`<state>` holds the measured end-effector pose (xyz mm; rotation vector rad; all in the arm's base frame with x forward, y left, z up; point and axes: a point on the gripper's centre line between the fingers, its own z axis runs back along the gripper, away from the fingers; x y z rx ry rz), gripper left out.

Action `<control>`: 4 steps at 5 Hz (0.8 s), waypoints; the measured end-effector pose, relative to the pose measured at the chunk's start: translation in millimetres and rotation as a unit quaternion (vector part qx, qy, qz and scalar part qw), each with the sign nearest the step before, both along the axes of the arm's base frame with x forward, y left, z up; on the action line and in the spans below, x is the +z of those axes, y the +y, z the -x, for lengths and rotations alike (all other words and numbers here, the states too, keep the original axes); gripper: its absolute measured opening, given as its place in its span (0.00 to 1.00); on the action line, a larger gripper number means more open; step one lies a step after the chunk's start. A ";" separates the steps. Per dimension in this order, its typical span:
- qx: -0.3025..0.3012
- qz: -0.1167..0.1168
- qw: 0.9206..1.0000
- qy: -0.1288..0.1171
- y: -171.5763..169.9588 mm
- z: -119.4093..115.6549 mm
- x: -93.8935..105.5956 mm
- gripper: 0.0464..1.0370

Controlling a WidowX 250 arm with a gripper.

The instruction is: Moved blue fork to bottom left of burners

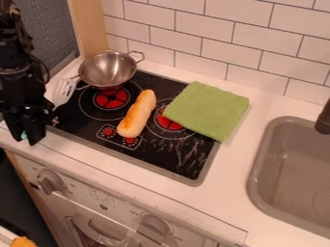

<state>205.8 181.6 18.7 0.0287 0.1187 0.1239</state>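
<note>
- Your claw hangs at the left of the view, over the near left edge of the table, beside the stovetop. You cannot tell whether it is released or clenched on something.
- Your blue fork can be made out as a small blue-green bit at the claw's lower end, left of the stovetop's near left corner. The rest is hidden, so you cannot tell whether it is gripped.
- Just above the claw you have a white slotted head at the stovetop's left edge; its lower part is hidden, and you cannot tell whether it joins the blue-green bit.
- Beyond that, a two-handled metal pan sits upright at the stovetop's back left corner.
- To its right, a bread roll lies lengthwise between the red burners, its near end by the printed controls.
- Next comes a green cloth, spread flat across the stovetop's right edge onto the table, partly covering a burner.
- Farthest right, you have the grey sink with a dark faucet.
</note>
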 end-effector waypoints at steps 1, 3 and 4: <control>-0.006 0.002 1.000 0.000 -1.9 -1.2 0.0 0.67; -0.031 0.000 1.000 -0.004 -12.7 2.0 6.7 0.97; -0.051 -0.010 0.998 -0.021 -21.8 -3.0 22.1 0.96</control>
